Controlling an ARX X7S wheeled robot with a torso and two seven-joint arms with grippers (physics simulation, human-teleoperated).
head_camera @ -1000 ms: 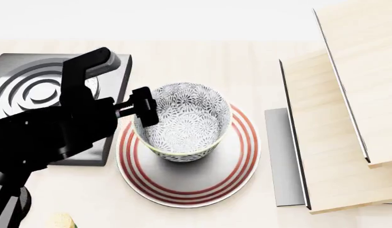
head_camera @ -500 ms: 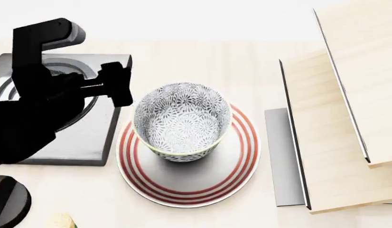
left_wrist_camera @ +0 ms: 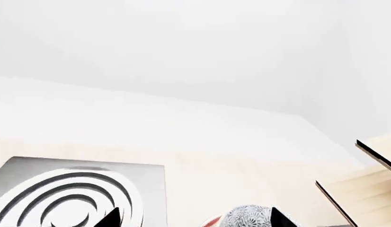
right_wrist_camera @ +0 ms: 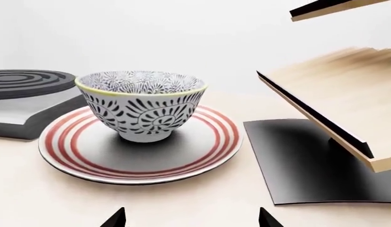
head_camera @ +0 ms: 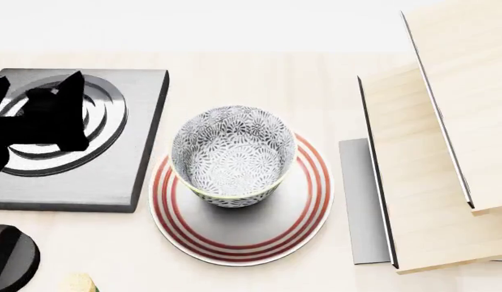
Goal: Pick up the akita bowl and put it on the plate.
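The akita bowl, white with a dense dark floral pattern, stands upright on the red-ringed plate, a little back and left of its middle. My left gripper hangs over the stove at the left, well apart from the bowl, open and empty. In the left wrist view its fingertips stand wide apart, with the bowl just peeking in. The right gripper does not show in the head view. Its own camera shows it open and empty, low over the table, facing the bowl and plate.
A dark grey square stove burner lies left of the plate. Stepped wooden shelves on a grey base rise at the right. A black knob and a yellowish object sit at the near left edge.
My left gripper has let go of the bowl's rim and drawn back to the left over the stove. The bowl stays still on the plate.
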